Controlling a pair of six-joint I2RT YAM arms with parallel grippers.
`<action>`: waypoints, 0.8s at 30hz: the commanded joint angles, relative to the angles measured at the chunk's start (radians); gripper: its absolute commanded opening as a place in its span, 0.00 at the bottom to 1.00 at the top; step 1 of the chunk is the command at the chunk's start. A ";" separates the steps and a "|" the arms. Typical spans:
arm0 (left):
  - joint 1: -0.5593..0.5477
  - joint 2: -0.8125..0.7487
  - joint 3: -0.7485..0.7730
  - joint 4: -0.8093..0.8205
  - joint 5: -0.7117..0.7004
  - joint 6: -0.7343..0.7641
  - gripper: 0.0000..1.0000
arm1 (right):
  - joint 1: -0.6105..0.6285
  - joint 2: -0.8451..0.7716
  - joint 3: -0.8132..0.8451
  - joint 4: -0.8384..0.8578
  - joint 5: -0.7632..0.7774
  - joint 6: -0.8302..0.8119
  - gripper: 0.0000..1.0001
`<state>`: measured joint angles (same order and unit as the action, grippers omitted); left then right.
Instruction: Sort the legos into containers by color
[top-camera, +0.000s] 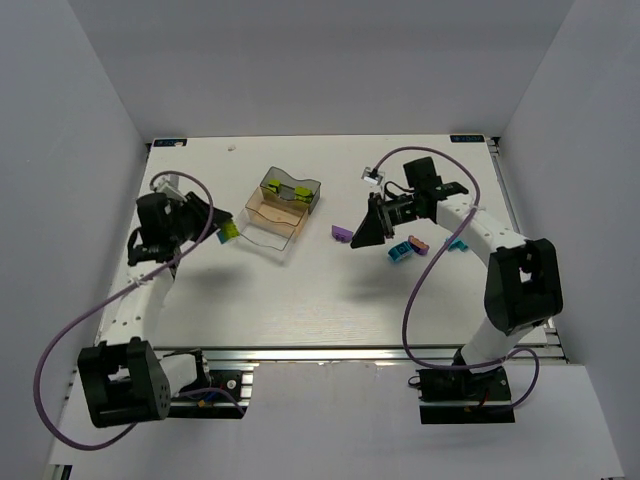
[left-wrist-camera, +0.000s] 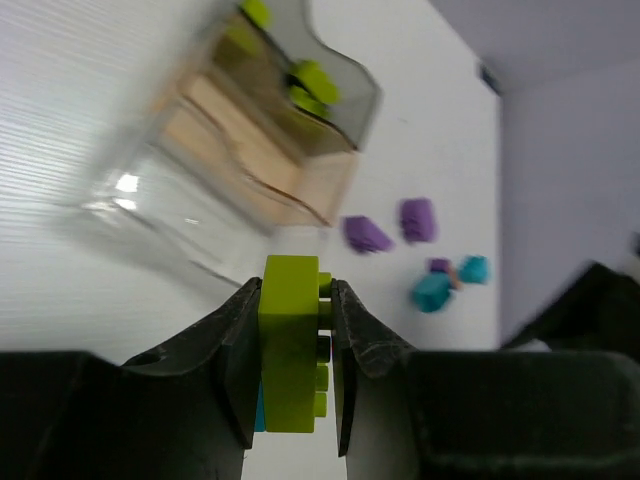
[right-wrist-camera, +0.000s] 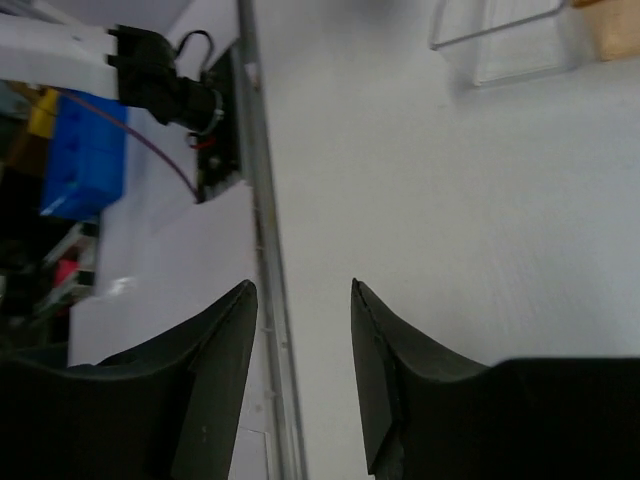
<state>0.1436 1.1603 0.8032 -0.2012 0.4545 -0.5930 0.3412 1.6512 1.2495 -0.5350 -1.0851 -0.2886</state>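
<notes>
- The left jaws are pinched narrow on a lime green brick (left-wrist-camera: 291, 340). They hold it above the desk (top-camera: 300, 300), to the left of the smoky grey tray (top-camera: 291, 188), where other green bricks (top-camera: 283, 186) already lie.
- The orange-tinted tray (top-camera: 276, 213) adjoins the grey tray, and the clear tray (left-wrist-camera: 150, 195) lies beyond it. Both are between the held brick and the grey tray, so letting go too early would probably drop lime into the wrong tray.
- A small part of the brick sticks out past the tips. A knock on a tray wall could twist it loose.
- A sliver of cyan (left-wrist-camera: 260, 410) shows beside the brick. I cannot tell whether it is a second brick; if so, it would ride into the grey tray too.
- The trays look light, so a low approach might shove all three.
- The right jaws stand wide and empty, right of the grey tray near a purple brick (top-camera: 342, 234) and cyan bricks (top-camera: 398, 252). Both arms reaching for the trays together could clash.
</notes>
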 joint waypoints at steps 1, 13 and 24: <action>-0.073 -0.063 -0.075 0.362 0.099 -0.300 0.03 | 0.041 0.050 0.051 0.097 -0.230 0.245 0.49; -0.341 -0.002 -0.021 0.481 -0.128 -0.600 0.03 | 0.186 -0.027 0.104 0.397 -0.009 0.451 0.89; -0.466 0.039 0.028 0.442 -0.419 -0.846 0.00 | 0.384 -0.286 -0.207 0.809 0.710 0.292 0.89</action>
<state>-0.2859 1.1870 0.7654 0.2657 0.1493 -1.3449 0.6807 1.3979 1.1446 0.0601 -0.6048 0.0990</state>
